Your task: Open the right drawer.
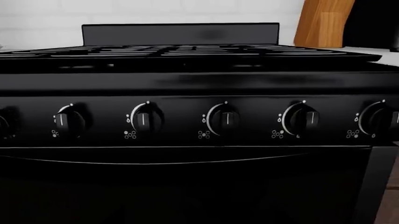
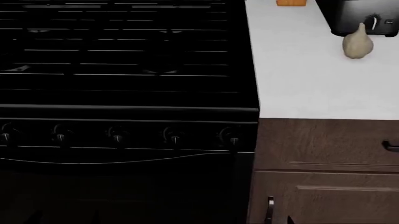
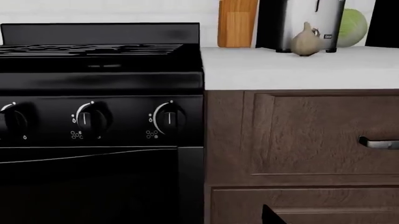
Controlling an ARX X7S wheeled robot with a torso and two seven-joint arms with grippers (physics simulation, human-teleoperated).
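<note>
The right drawer (image 3: 299,135) is a dark-brown wood front with a recessed panel, right of the black stove and under the white counter. It is shut flush. Only the left end of its dark bar handle (image 3: 379,143) shows at the frame edge. The head view has the same drawer (image 2: 324,142) and handle end (image 2: 391,146). My right gripper (image 3: 191,220) faces the stove-cabinet seam, some way back from the drawer; one dark fingertip (image 3: 272,217) pokes in far off centre, so the jaws stand open. My left gripper (image 1: 199,220) faces the stove knobs, its fingers faint, wide-set shapes against the oven door.
The black stove (image 2: 124,112) with a row of knobs (image 1: 223,119) fills the left. Below the drawer is a cabinet door (image 2: 324,200) with a vertical handle (image 2: 270,207). On the counter (image 2: 299,79) stand a garlic bulb (image 2: 358,43), a toaster (image 3: 299,23), a wooden board (image 3: 237,23) and a cabbage (image 3: 352,25).
</note>
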